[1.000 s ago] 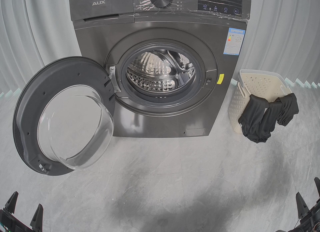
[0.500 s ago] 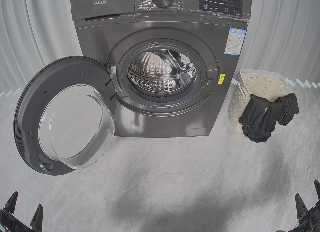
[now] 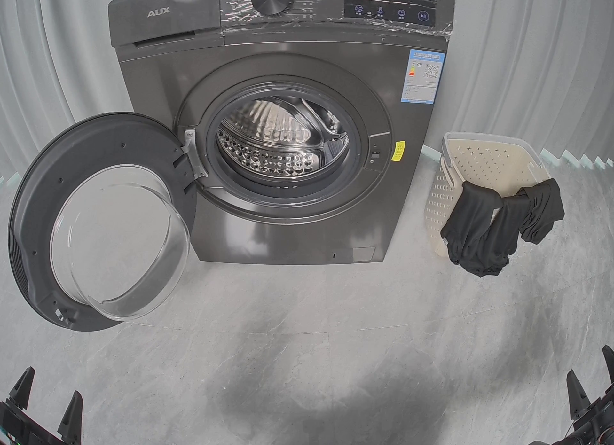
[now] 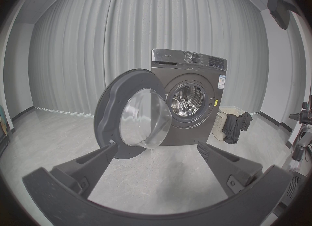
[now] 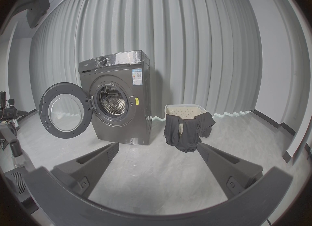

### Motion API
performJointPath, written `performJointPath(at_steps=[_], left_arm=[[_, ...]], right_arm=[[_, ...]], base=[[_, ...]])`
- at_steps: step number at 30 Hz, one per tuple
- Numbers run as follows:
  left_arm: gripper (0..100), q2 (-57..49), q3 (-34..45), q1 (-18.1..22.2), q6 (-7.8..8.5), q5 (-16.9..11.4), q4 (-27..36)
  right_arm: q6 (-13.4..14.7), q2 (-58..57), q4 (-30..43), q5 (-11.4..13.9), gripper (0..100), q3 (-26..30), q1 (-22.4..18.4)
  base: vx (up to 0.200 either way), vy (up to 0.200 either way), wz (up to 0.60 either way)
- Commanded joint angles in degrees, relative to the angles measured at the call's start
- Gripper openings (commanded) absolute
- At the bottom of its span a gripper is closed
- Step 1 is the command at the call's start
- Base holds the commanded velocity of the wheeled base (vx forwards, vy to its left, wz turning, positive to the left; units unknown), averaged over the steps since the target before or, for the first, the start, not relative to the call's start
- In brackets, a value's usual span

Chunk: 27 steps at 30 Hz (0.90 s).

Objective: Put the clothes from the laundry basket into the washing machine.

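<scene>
Black clothes: draped over the front rim of the laundry basket, hanging lengthwise downward, right of the washing machine. Door swung open leftward. Left gripper, right gripper: fingers spread, empty.

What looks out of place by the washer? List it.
The dark clothes hang over the front rim of the laundry basket, drooping down its outside. Clear plastic film covers the control panel of the washing machine.

place: staged test room | curtain behind the washing machine, plain walls at the sides | washing machine freestanding on floor
</scene>
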Motion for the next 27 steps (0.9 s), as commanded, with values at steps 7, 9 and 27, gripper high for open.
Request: performJointPath(at_steps=[7,9,27], left_arm=[[100,-0.84,0.92,0.01,-0.12,0.01,0.0],[100,-0.84,0.92,0.01,-0.12,0.01,0.0],[100,-0.92,0.92,0.01,-0.12,0.09,0.0]], right_arm=[[0.03,-0.6,0.01,0.02,100,1.01,0.02],[0.03,-0.6,0.01,0.02,100,1.01,0.02],[0.03,-0.6,0.01,0.02,100,1.01,0.02]], base=[[0.0,-0.2,0.0],[0.0,-0.2,0.0],[0.0,-0.1,0.0]])
